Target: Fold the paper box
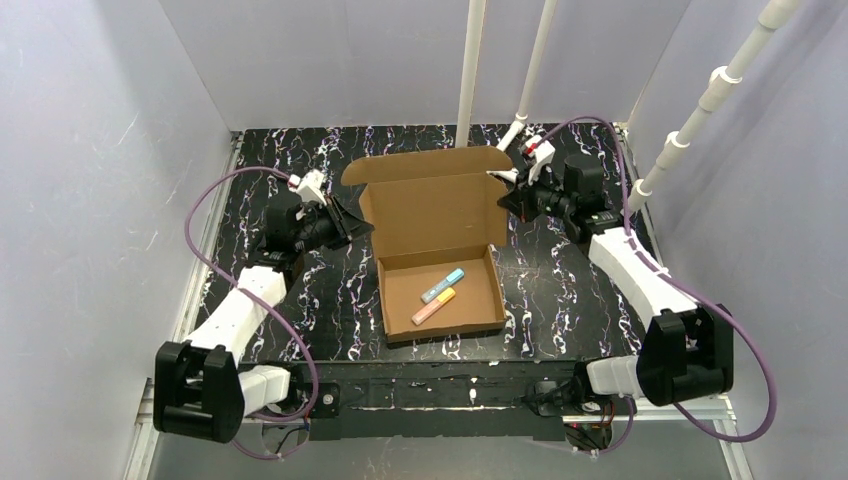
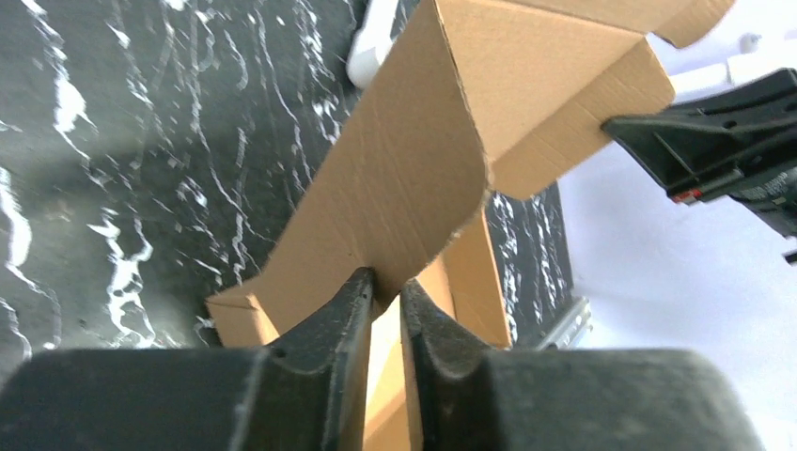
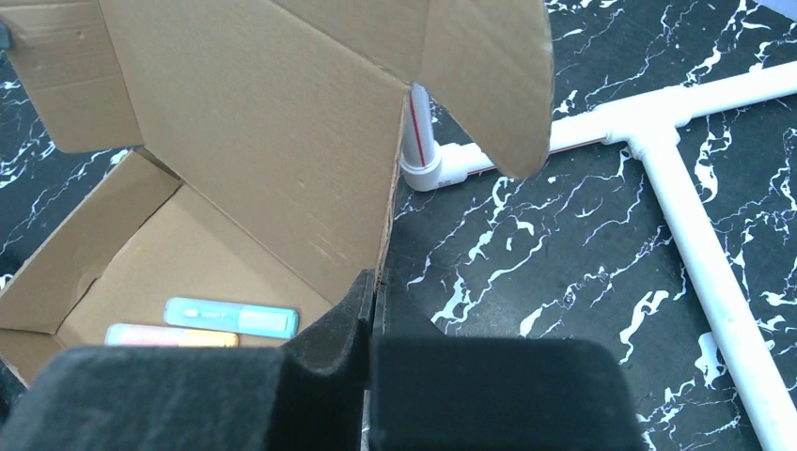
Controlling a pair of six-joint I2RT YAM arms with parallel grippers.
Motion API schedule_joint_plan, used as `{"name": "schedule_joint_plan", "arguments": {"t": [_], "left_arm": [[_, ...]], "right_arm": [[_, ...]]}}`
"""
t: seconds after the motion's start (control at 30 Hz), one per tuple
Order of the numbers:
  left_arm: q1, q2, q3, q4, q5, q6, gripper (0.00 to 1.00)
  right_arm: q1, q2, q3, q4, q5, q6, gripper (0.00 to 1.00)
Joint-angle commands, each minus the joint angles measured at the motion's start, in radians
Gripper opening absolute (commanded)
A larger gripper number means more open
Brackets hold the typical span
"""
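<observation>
Now left tool [image 2: 387,284] opens at one flap of the paper box [image 1: 430,210] and right tool pinches the opposite flap.

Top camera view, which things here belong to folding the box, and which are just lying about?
Part of the job: paper box, lid up; left fingers, opening at one side of the lid, and right fingers, pinching the other side.
Just lying about: blue marker and orange marker in the box's tray; white pipes at the back.
</observation>
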Motion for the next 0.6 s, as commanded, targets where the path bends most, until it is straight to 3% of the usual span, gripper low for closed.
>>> {"name": "schedule_joint_plan", "arguments": {"t": [0.0,0.2,0.33,0.43,0.57], "left_arm": [[-0.020,-0.107,-0.062,0.029,0.137,-0.034,0.22],[0.005,-0.396,-0.168,-0.044,0.076,-0.012,0.65],[0.017,-0.595,-0.172,-0.308,-0.159,0.083,0.85],[0.020,-0.649,-0.139,-0.471,-0.326,0.105,0.83],[0.020,-0.629,-0.145,-0.548,-0.441,0.073,0.68]], "right_arm": [[-0.024,-0.074,-0.067,0.113,-0.068,-0.001,0.01],[-0.088,-0.136,-0.135,0.062,-0.175,-0.113,0.01],[-0.135,-0.177,-0.195,0.077,-0.250,-0.127,0.01],[-0.160,-0.187,-0.206,0.079,-0.294,-0.129,0.01],[-0.168,-0.188,-0.196,0.076,-0.329,-0.129,0.01]]}}
